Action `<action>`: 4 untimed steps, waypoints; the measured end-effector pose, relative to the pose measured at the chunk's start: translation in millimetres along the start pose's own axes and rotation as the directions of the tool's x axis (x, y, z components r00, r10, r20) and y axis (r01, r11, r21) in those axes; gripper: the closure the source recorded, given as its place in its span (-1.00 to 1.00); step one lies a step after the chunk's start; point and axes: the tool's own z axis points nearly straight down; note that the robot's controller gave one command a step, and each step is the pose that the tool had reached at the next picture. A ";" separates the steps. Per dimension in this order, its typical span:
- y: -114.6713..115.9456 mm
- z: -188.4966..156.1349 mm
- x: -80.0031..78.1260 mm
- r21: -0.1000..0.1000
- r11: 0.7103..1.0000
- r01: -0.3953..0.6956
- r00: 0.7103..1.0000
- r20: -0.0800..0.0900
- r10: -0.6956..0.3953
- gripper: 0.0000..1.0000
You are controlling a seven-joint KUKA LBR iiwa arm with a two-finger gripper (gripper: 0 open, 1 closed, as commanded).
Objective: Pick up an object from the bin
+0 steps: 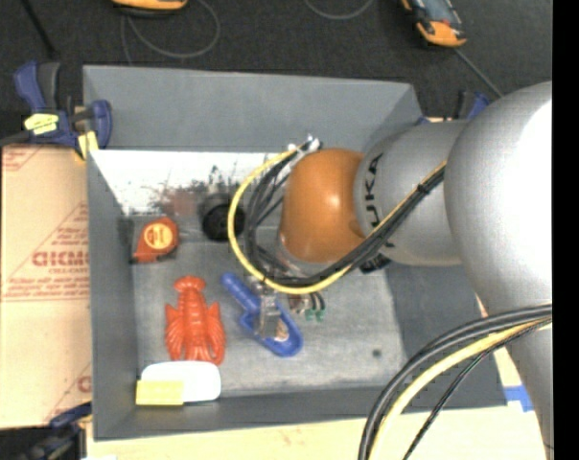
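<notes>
The hand (268, 319) points straight down at the bin floor, set over the middle of one blue plastic thing (288, 343), a bent bar ending in a loop, lying at the floor's centre. Whether the hand is apart, together or clamped on it, I cannot tell. Above the hand sits a smooth orange cover (318, 204) ringed by yellow and black cables (234, 220), and the silver arm (433, 199) comes in from the right.

Just left lies one red, knobbly lobster toy (194, 324). Below that is one white block with a yellow end (179, 384). Farther back are one orange tape measure (157, 238) and one black round thing (217, 221), near the grey metal bin (251, 103) wall.
</notes>
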 end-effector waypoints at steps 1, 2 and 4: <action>0.0 0.0 -0.1 0.000 1.000 -0.001 1.000 0.000 0.001 1.00; -22.6 -49.3 20.4 0.002 1.000 0.015 1.000 -0.003 -0.015 1.00; -21.5 -91.9 4.7 0.002 1.000 0.004 1.000 -0.005 -0.004 1.00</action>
